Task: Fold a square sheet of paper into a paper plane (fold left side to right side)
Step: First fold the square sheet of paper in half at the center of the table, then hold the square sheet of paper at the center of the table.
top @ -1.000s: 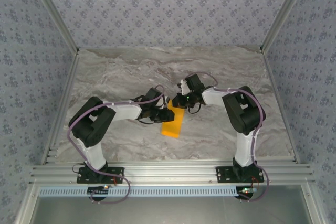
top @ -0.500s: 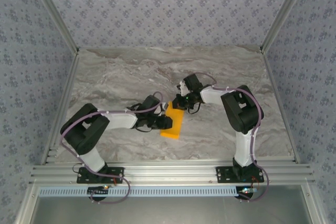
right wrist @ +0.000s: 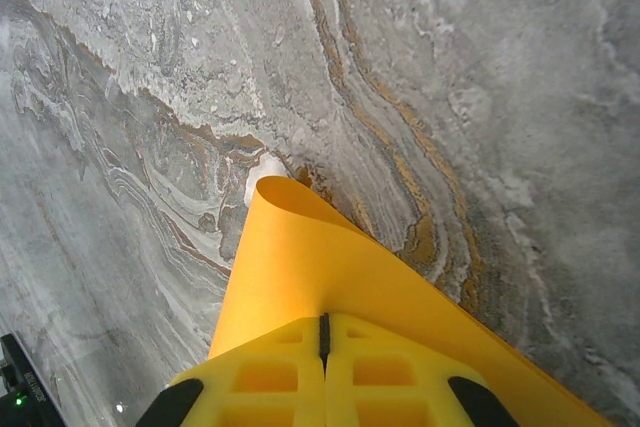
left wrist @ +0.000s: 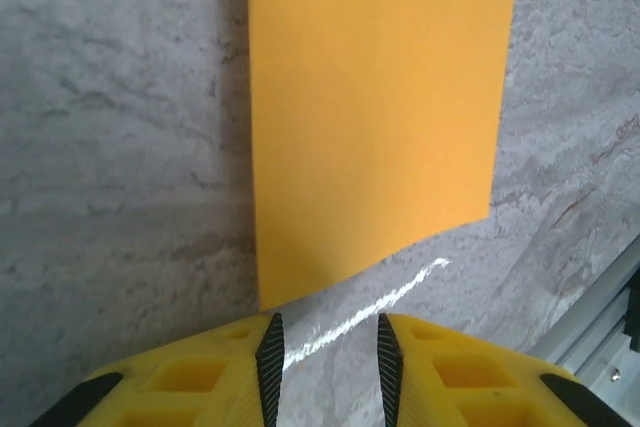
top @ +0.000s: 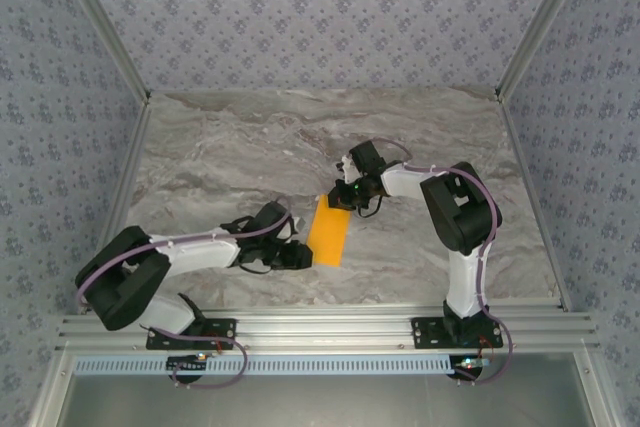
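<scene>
Top external view: the left fingers are hovering low at lower centre of the frame, partly open and holding nothing, just left of the orange sheet of paper. This narrow sheet is lying on the marble tabletop at centre. The right fingers are pinching its upper end, fully closed.

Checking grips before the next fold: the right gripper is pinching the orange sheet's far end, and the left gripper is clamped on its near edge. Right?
Not the left. In the left wrist view the left gripper stands open just short of the orange sheet, bare table between its fingers. The right gripper is pinching the far end.
</scene>
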